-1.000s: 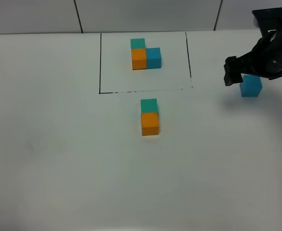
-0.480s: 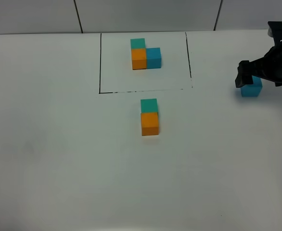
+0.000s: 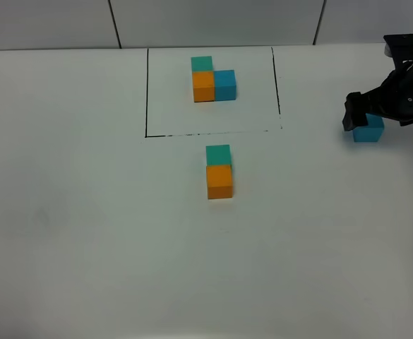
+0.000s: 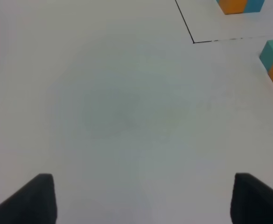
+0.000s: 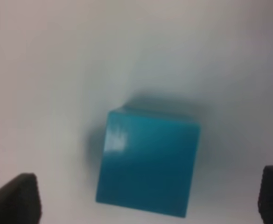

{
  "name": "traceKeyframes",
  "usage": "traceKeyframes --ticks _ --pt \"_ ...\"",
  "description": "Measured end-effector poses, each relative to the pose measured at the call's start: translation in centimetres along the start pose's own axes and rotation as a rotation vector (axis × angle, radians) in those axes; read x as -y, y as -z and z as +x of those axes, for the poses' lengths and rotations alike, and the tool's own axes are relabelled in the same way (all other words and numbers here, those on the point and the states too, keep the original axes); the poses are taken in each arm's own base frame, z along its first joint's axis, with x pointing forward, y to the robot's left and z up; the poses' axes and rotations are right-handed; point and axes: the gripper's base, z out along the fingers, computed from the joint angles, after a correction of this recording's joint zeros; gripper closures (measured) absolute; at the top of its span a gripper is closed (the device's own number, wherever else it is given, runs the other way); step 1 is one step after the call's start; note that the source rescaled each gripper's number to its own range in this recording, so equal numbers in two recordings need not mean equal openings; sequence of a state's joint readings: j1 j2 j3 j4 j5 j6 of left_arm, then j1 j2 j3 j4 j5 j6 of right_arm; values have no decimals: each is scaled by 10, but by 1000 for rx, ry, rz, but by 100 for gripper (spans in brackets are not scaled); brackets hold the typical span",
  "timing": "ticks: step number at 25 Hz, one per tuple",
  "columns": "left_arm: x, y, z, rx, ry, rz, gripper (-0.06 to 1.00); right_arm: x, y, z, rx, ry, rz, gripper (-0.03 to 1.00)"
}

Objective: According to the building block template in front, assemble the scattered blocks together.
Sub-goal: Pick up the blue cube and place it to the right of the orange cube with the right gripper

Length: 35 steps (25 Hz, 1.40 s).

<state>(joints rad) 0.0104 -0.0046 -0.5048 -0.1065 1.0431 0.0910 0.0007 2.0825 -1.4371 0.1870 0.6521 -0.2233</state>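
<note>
Right end effector (image 5: pixel 144 199) has its jaws wide apart, hovering over the matte blue cube (image 5: pixel 148 163) without gripping it. Left end effector (image 4: pixel 141 198) is apart too, over the smooth white bench (image 3: pixel 86 226). Teal cube (image 3: pixel 218 154) and orange cube (image 3: pixel 219 182) sit touching, just outside the black-framed L-shaped template (image 3: pixel 213 81).

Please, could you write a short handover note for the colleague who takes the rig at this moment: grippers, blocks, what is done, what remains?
Grippers: the left gripper is open over bare table, holding nothing. The right gripper is open over the blue cube, jaws wide to either side, not closed on it.
Things: the template sits inside the black frame.
Done: the teal cube and orange cube sit joined just outside the frame, arranged as in the template.
Left: grip the blue cube, far off to the right, and set it against the orange cube's right side, as seen from the high view.
</note>
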Motion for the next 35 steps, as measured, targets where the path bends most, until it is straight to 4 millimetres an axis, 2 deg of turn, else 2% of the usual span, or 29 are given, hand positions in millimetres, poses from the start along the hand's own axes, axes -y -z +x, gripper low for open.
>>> traceKeyframes --ticks 5,12,18,23,25,28,30,33,35 --pt "0 0 0 0 0 0 26 2 -3 -3 11 12 12 5" --pt "0 0 0 0 0 0 26 5 -23 -10 -28 10 22 5" --pt "0 0 0 0 0 0 26 8 -35 -6 -61 5 31 5" --pt "0 0 0 0 0 0 26 9 -38 -5 -69 19 44 10" --pt "0 0 0 0 0 0 26 10 -38 -5 -70 21 46 17" --pt "0 0 0 0 0 0 26 11 -38 -5 -70 20 48 35" --pt "0 0 0 0 0 0 26 11 -38 -5 -71 18 48 54" --pt "0 0 0 0 0 0 26 11 -38 -4 -79 17 46 97" --pt "0 0 0 0 0 0 26 11 -37 -4 -86 21 47 95"
